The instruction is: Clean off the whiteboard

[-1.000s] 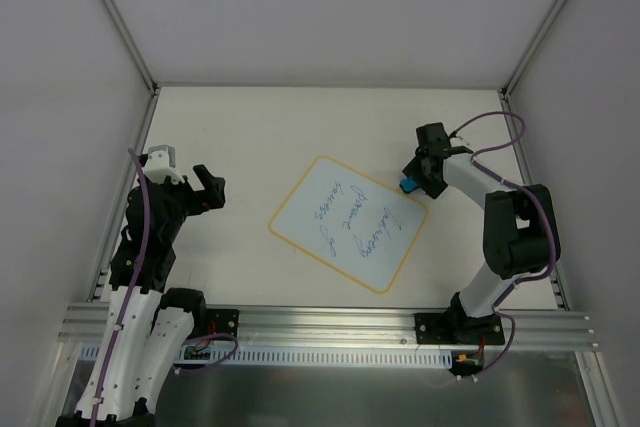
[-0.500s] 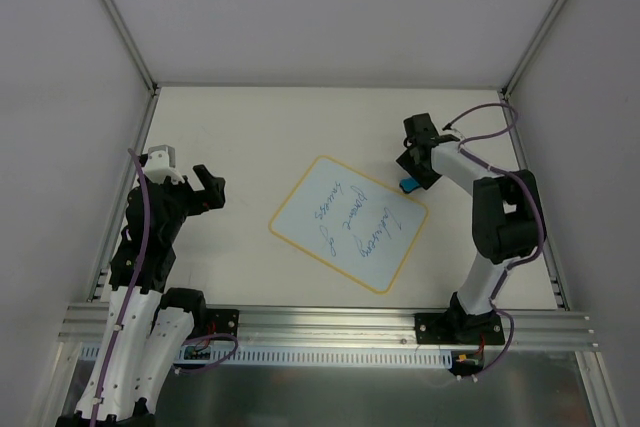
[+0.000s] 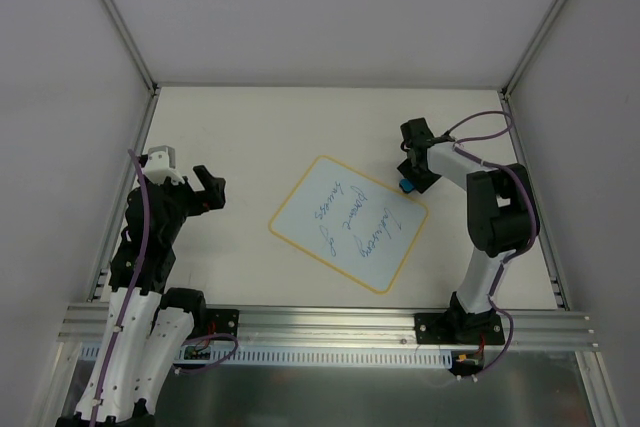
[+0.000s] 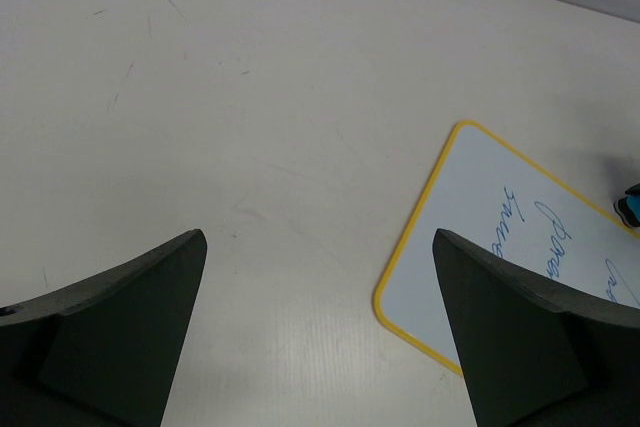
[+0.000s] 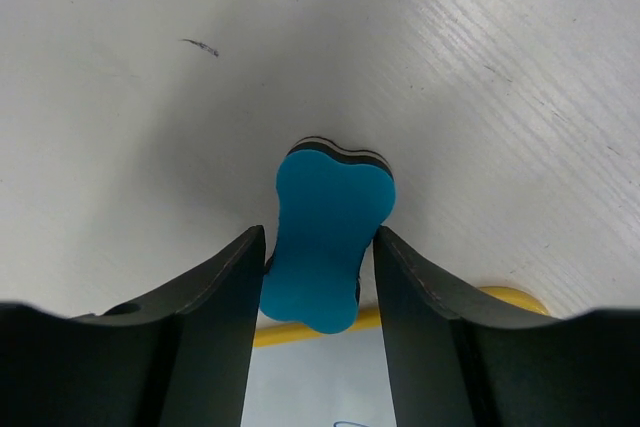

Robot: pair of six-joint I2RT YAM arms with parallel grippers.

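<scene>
From above, the whiteboard [image 3: 348, 223] lies askew mid-desk [image 3: 260, 127], with blue writing on it. The right claw [image 3: 409, 180] is at its far right corner, and the left claw [image 3: 207, 190] is well apart to the left.

Left wrist: the claw is spread wide and released.

Right wrist: the claw is clenched on a blue eraser [image 5: 328, 237], whose near end overlaps the board's yellow edge.

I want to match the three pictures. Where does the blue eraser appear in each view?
Top external: the blue eraser is right of centre, beside the far right edge of the whiteboard.
Left wrist: only a sliver at the right border, mid-height.
Right wrist: centre, between the fingers of the right hand.
Shared landmark: the whiteboard's yellow border.
</scene>
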